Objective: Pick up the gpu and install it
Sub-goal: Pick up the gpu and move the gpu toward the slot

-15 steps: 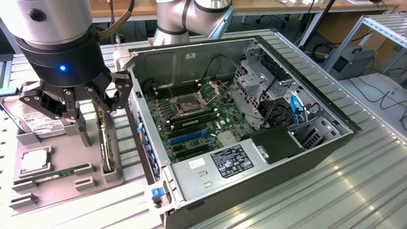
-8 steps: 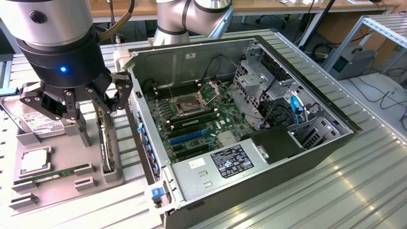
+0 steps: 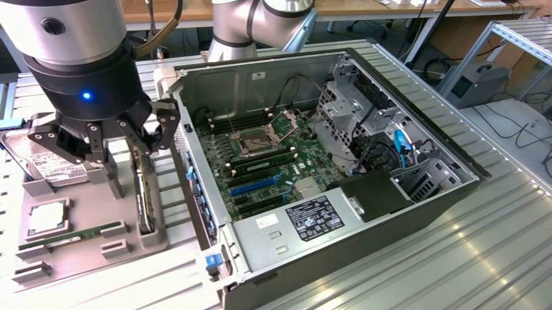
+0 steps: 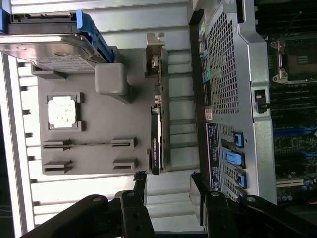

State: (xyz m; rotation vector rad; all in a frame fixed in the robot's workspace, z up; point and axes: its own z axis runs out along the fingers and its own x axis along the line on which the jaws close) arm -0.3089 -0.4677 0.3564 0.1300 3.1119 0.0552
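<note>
Hovers over the grey plastic parts tray with black fingers spread wide, gripping nothing. Hangs close above the green circuit-board gpu with black cooler, parked on edge in a tray slot just beside the open metal computer case, likely so its top edge offers a pinch.

case: open computer case on table | inside: motherboard | beside: gray holder tray with hard drive, processor chip, RAM stick
</note>
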